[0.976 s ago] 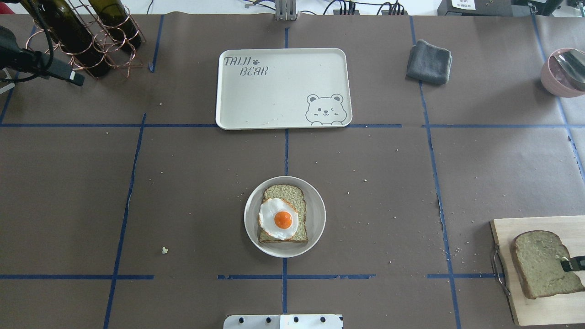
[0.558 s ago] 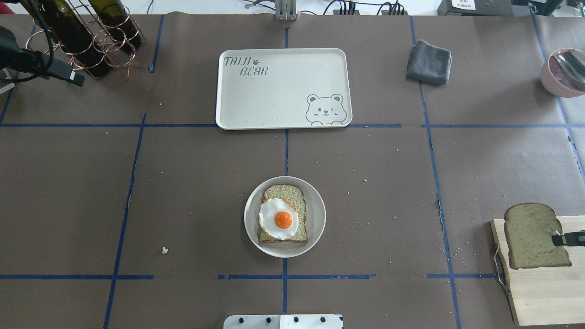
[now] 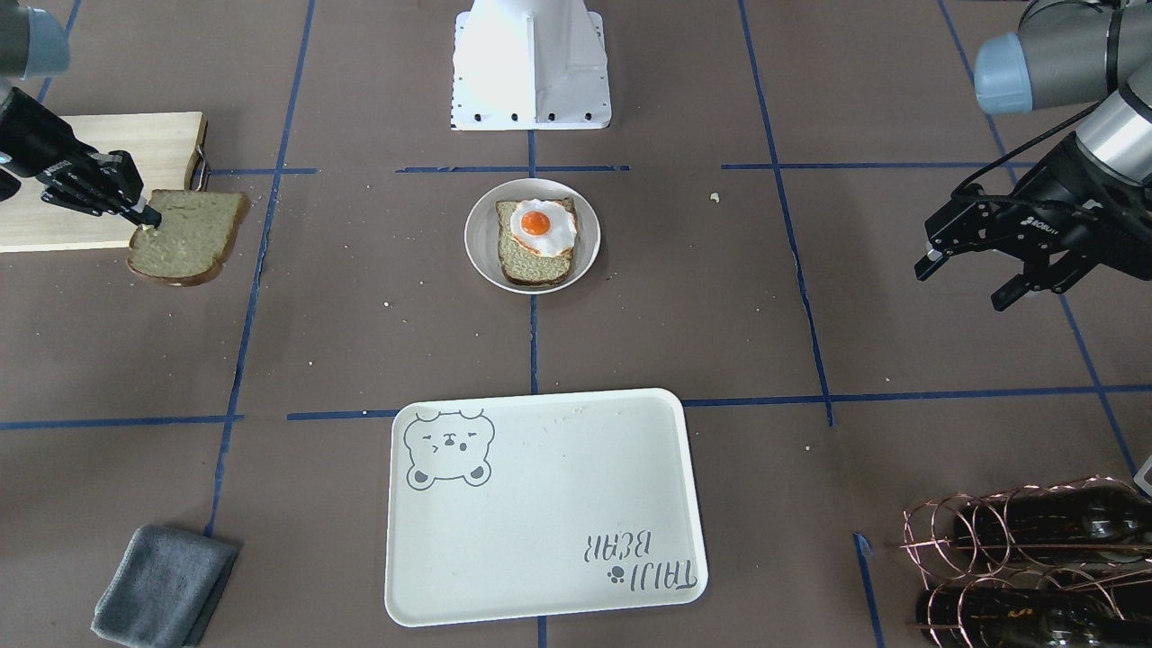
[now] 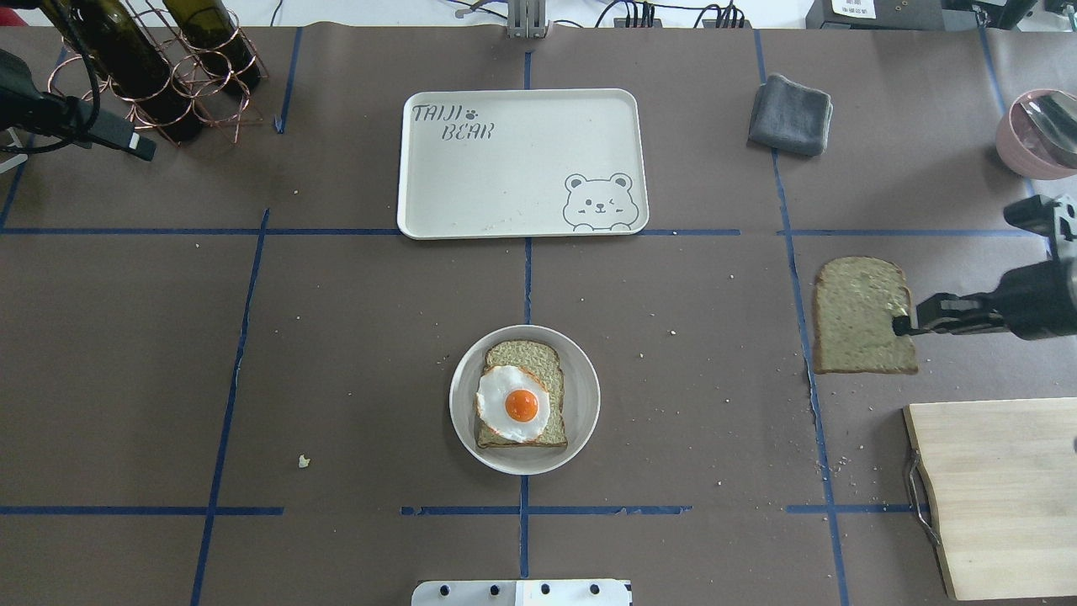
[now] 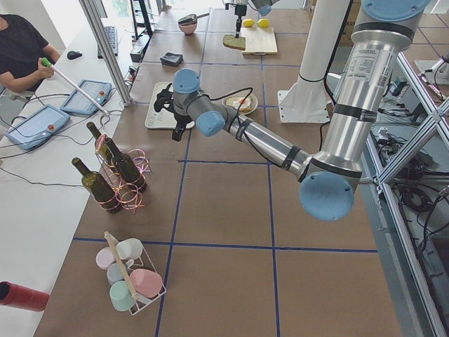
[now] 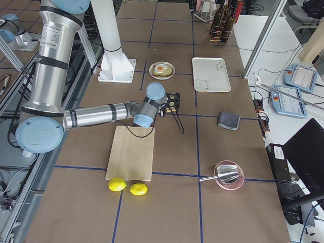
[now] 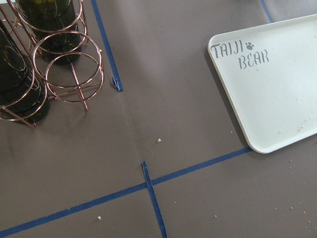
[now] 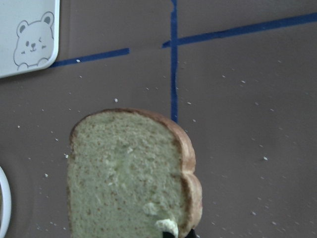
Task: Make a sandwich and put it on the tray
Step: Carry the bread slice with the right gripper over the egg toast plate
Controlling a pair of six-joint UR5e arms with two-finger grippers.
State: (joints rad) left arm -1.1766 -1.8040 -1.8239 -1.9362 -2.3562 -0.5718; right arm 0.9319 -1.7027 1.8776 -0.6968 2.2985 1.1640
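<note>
A round white plate (image 4: 585,396) near the table's middle holds one bread slice (image 4: 526,358) with a fried egg (image 4: 513,402) on top; the plate also shows in the front view (image 3: 477,236). My right gripper (image 4: 904,324) is shut on the edge of a second bread slice (image 4: 858,316) and holds it flat over the table, right of the plate. This slice also shows in the front view (image 3: 187,236) and the right wrist view (image 8: 129,173). The cream bear tray (image 4: 505,177) lies bare beyond the plate. My left gripper (image 3: 961,286) hovers open and empty at the far left.
A wooden cutting board (image 4: 1001,488) lies at the near right. A grey cloth (image 4: 791,114) and a pink bowl with a spoon (image 4: 1039,135) are at the far right. A copper rack with wine bottles (image 4: 151,67) stands at the far left.
My right gripper has lifted the bread slice off the cutting board and carried it away from the robot and leftward, out over the table. The left arm has not moved.
</note>
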